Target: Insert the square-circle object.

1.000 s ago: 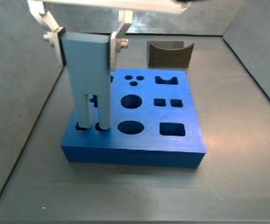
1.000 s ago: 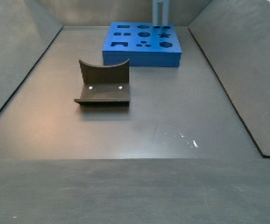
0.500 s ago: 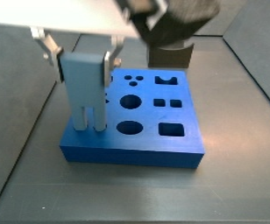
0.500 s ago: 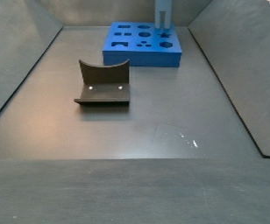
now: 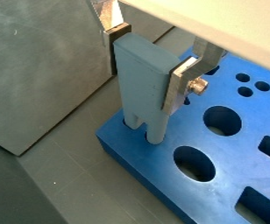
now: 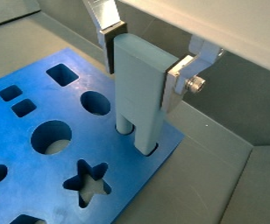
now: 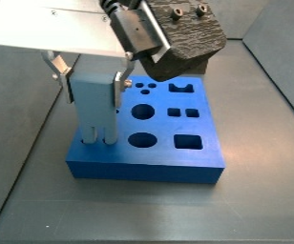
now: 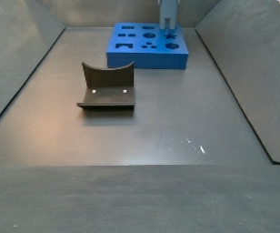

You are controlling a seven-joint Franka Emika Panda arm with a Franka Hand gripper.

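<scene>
The square-circle object (image 7: 93, 100) is a tall grey-blue slab with one round and one square leg. My gripper (image 7: 93, 74) is shut on its upper part and holds it upright over the blue board (image 7: 176, 143), at the board's left edge. Both wrist views show the silver fingers (image 5: 182, 80) (image 6: 175, 77) clamped on the slab's two sides, with the gripper (image 5: 149, 57) (image 6: 144, 57) above the board (image 5: 219, 149) (image 6: 32, 114). The legs reach down into the board's holes; the round leg (image 6: 125, 127) stands in one. In a side view the slab (image 8: 167, 14) rises from the board (image 8: 136, 50).
The dark fixture (image 8: 106, 86) stands on the grey floor in front of the board, well apart from it. The wrist's dark camera housing (image 7: 181, 38) hides the area behind the board. Grey walls (image 8: 21, 64) enclose the floor.
The gripper has come down with the slab, so its legs sit lower in the board's holes. The wrist's dark housing has come into a side view.
</scene>
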